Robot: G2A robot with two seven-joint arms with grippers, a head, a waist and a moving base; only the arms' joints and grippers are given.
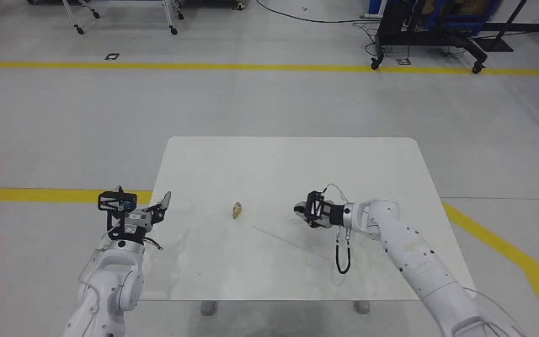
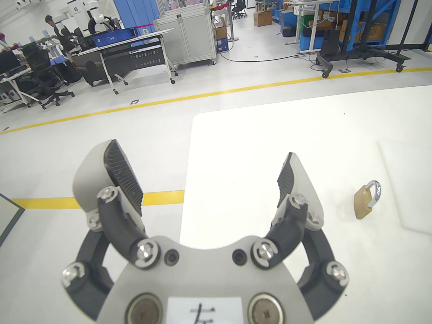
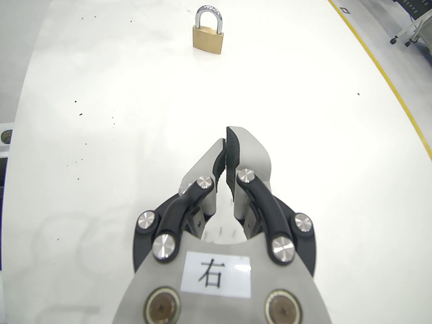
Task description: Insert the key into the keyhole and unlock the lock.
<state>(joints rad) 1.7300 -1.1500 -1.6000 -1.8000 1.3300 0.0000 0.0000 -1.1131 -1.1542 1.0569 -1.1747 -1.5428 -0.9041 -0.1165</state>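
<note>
Pinched shut, the right gripper (image 3: 225, 138) hangs low over the white table (image 3: 303, 102), its pads (image 3: 233, 156) pressed together and aimed straight at the lock (image 3: 208, 36). The lock sits well ahead of it in the table's left part, its shackle (image 3: 209, 8) closed. Whether a key is held between the pads cannot be told. At the table's left edge, the left gripper (image 2: 202, 156) hovers with its jaws spread wide and nothing between them, the lock off to one side and well apart. The layout suggests a division of labour, with the open claw free to steady the lock and the closed one lined up to bring a key to the keyhole. Which way that keyhole faces cannot be told. By this reading, the unlocking has not yet begun.
</note>
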